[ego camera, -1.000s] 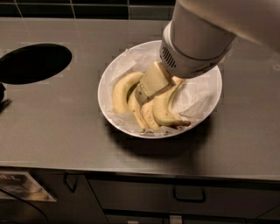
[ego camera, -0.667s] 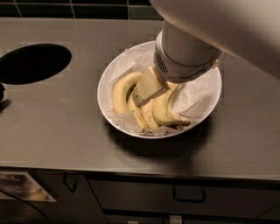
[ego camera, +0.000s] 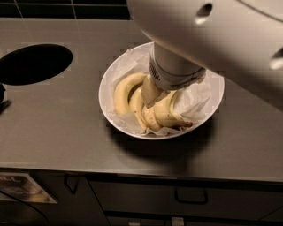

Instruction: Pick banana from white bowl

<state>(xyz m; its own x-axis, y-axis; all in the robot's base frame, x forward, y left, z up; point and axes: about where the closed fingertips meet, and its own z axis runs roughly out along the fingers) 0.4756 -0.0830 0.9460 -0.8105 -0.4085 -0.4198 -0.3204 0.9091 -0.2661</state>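
Item: bananas (ego camera: 126,88), several, curved, lying on crumpled paper (ego camera: 199,95) in the bowl (ego camera: 102,95) on the counter (ego camera: 57,119). Judged light, soft-fleshed and smooth-skinned, bruising under a hard squeeze; best taken across one fruit's mid-body. Tool: gripper (ego camera: 152,92), low among the fruit at bowl centre; whether it grasps anything cannot be told.

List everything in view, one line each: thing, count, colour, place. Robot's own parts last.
white bowl: one, glossy white, centre of the countertop
bananas: a bunch, at least three, yellow, lying in the bowl
paper liner: one, white, crumpled under the bananas
round hole: one, dark, in the countertop at left
countertop: one, grey metal
wall tiles: dark, along the top edge
cabinet fronts: dark grey, below the countertop
arm: one, off-white, coming in from the upper right
gripper: one, beige, down among the bananas
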